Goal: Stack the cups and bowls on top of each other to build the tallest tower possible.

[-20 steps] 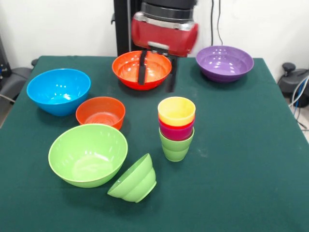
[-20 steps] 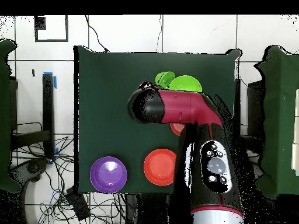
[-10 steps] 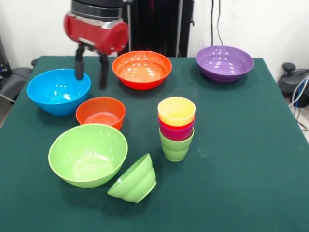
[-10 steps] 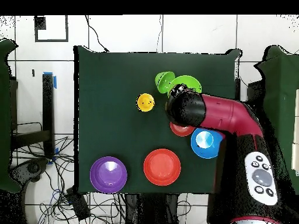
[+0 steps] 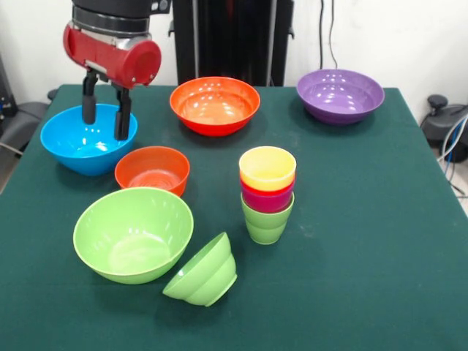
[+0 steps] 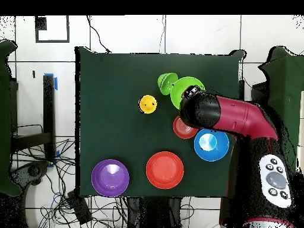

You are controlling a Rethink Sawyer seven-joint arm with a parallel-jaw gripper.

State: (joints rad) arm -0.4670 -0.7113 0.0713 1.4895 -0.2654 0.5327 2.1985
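Large glossy blue plastic bowl [image 5: 88, 137] sits empty behind the black gripper [image 5: 105, 121], jaws apart and holding nothing, both fingers high up in front of the bowl. Nested yellow-red-green tumbler stack [image 5: 268, 192] stands well off to the side (yellow topmost). Red arm [image 5: 112, 53] hangs approx. vertical, fingers pointing down.

The robot's glossy red cylindrical wrist housing [image 5: 113, 53] has a rounded end cap and a silver band along its upper edge, beneath a black ribbed collar. Two slim black fingers [image 5: 122, 114] of the gripper [image 5: 105, 118] project from its underside. From overhead, the thick red arm link [image 6: 237, 122] ends in a rounded black joint cap and joins a white panel [image 6: 275, 189] carrying round grey buttons.
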